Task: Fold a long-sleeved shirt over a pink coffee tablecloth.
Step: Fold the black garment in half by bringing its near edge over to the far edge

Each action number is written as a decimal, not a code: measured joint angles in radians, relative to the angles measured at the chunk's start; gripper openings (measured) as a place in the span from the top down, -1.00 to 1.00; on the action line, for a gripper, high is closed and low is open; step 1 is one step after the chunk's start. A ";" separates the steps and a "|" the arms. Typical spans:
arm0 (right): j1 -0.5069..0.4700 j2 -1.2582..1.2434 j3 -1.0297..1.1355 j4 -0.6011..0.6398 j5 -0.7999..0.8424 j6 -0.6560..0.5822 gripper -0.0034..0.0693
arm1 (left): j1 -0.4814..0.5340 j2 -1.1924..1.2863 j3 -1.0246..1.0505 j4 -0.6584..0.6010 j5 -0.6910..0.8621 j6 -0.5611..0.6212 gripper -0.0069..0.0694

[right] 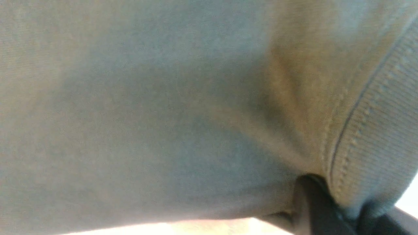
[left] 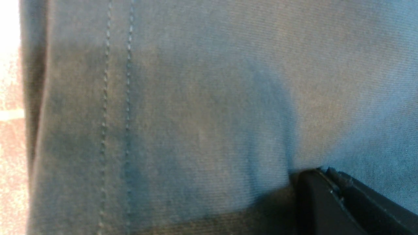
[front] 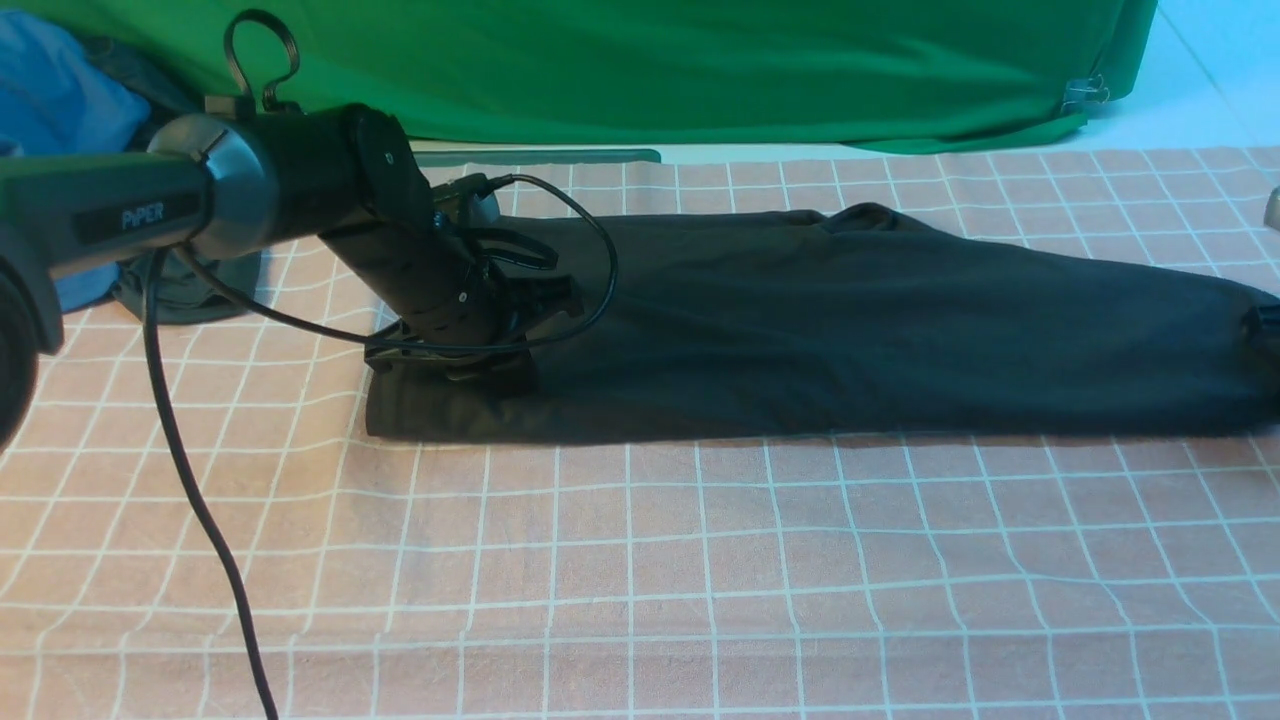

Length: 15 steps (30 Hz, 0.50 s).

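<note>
Where the pink coffee tablecloth (front: 640,560) lies spread across the whole foreground, salmon with a grid of thin white lines, the contents are as follows.

Long-sleeved shirt (front: 850,330): black, lying flat on the tablecloth in one long band from left of centre to the right edge of the front view. A small raised fold sits on its far edge.

Left arm (front: 420,270): black, slanting down from the left onto the shirt's left end. The left jaws are closed and pinch the cloth near that end. The left wrist view shows a double row of stitching (left: 117,114) along the hem, with a strip of tablecloth past the edge.

Right jaws: only a dark tip shows at the right edge of the front view, at the shirt's right end. In the right wrist view they are closed on a gather of the shirt, just beside a ribbed band (right: 375,130).

Green cloth (front: 650,70): plain, behind the tablecloth, with a metal clip (front: 1085,93) at its right corner.

Blue garment (front: 60,100): far left, at the back.

Dark garment (front: 190,290): below the blue one, partly hidden by the left arm.

Black cable (front: 190,480): hangs from the left arm across the tablecloth to the near edge.
</note>
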 joint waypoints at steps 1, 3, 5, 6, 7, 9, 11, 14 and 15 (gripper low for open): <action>0.000 0.001 -0.014 -0.018 0.015 -0.002 0.63 | 0.000 0.000 0.000 0.001 0.000 0.000 0.78; 0.000 0.001 -0.029 -0.047 0.032 -0.001 0.63 | 0.000 0.000 0.000 0.002 0.000 0.000 0.78; 0.000 0.001 -0.038 -0.069 0.044 -0.005 0.63 | 0.000 0.000 0.000 0.001 0.000 0.000 0.78; 0.000 0.001 -0.039 -0.072 0.046 -0.005 0.62 | 0.000 0.000 0.000 0.001 0.000 0.000 0.78; 0.000 0.001 -0.039 -0.074 0.047 -0.005 0.60 | 0.000 0.000 0.000 0.001 0.000 0.000 0.78; 0.000 0.001 -0.039 -0.076 0.047 -0.005 0.53 | 0.000 0.000 0.000 0.000 0.000 0.000 0.78; 0.001 0.001 -0.041 -0.087 0.045 -0.005 0.33 | 0.000 0.000 0.000 0.000 0.001 0.000 0.78; 0.001 0.001 -0.062 -0.110 0.054 0.007 -0.10 | 0.000 -0.007 0.000 0.001 0.005 -0.003 0.78; 0.000 0.001 -0.085 -0.115 0.059 0.025 -0.28 | 0.000 -0.013 0.000 0.005 0.010 -0.003 0.78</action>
